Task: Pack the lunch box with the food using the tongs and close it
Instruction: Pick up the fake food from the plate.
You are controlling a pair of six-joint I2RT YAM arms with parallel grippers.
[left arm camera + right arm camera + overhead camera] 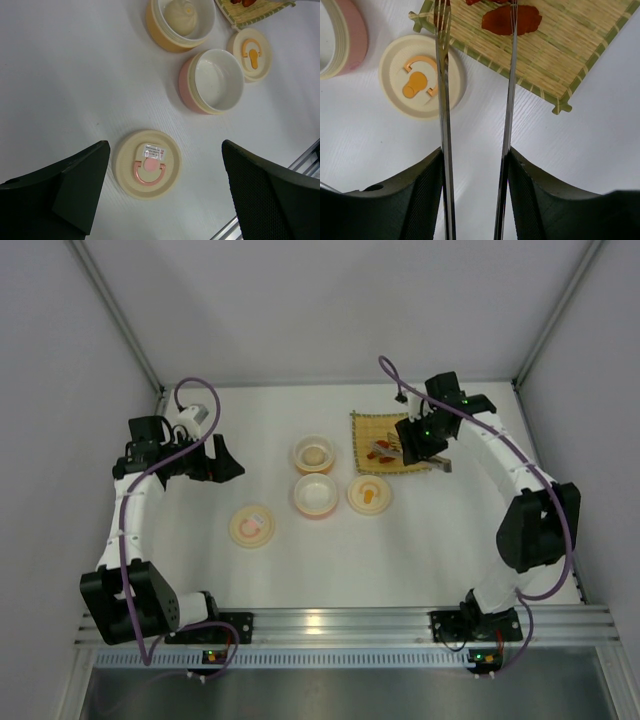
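The silver tongs (443, 100) run up between the fingers of my right gripper (475, 155), which is part closed on their two arms. The tips reach over the yellow woven mat (560, 55). One arm crosses a red-orange sausage piece (525, 20) lying on the mat, and a second red piece (472, 1) shows at the top edge. The off-white ball (181, 15) sits in the orange lunch box bowl (157, 30). The pink bowl (186, 85) beside it holds nothing. My left gripper (165, 145) hangs open above the pink-marked lid (146, 164), nothing between its fingers.
The orange-marked lid (422, 77) lies on the table just left of the mat's corner, under the left tong arm. The metal rail (305, 160) of the table's near edge runs well clear of the left gripper. White walls (60, 360) enclose the table (420, 550).
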